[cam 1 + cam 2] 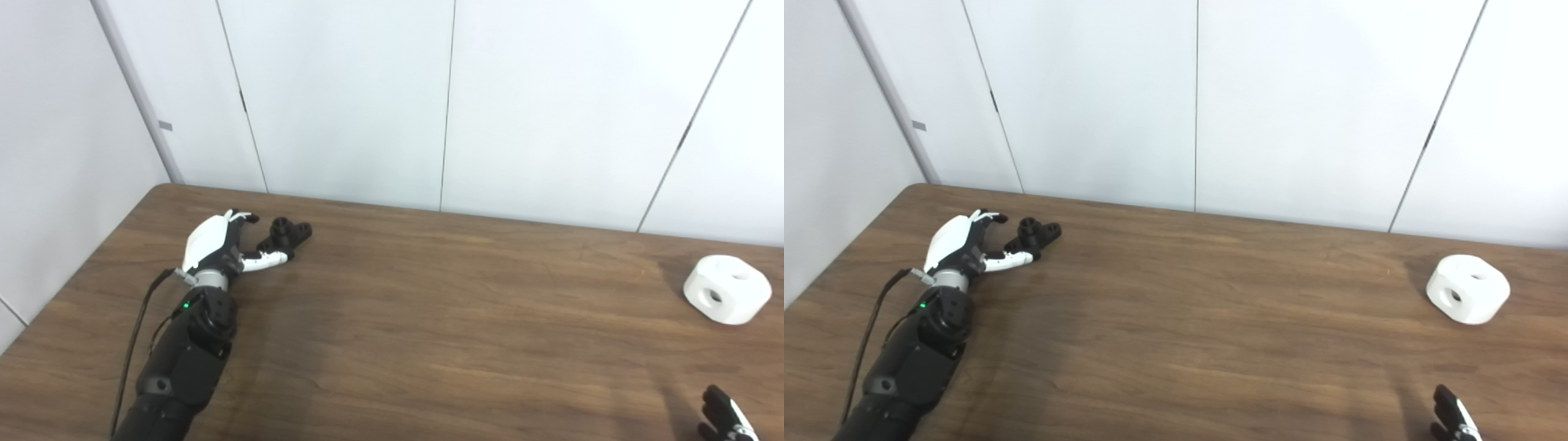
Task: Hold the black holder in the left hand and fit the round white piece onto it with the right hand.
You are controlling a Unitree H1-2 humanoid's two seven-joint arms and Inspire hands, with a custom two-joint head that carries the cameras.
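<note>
The black holder (pixel 286 236) lies on the brown table (pixel 429 318) at the far left, a small piece with three lobes. My left hand (pixel 223 245) is right beside it on its left, open, fingers spread around its near side, thumb tip close to or touching it. The round white piece (pixel 727 289), with holes in its side and top, sits at the far right. My right hand (pixel 726 419) shows only as fingertips at the bottom right corner, well short of the white piece. In the right eye view the holder (pixel 1035 234) and white piece (pixel 1467 289) show the same.
White wall panels (pixel 392 104) stand behind the table's back edge. A black cable (pixel 131 349) runs along my left forearm. The table's left edge slants close to the left arm.
</note>
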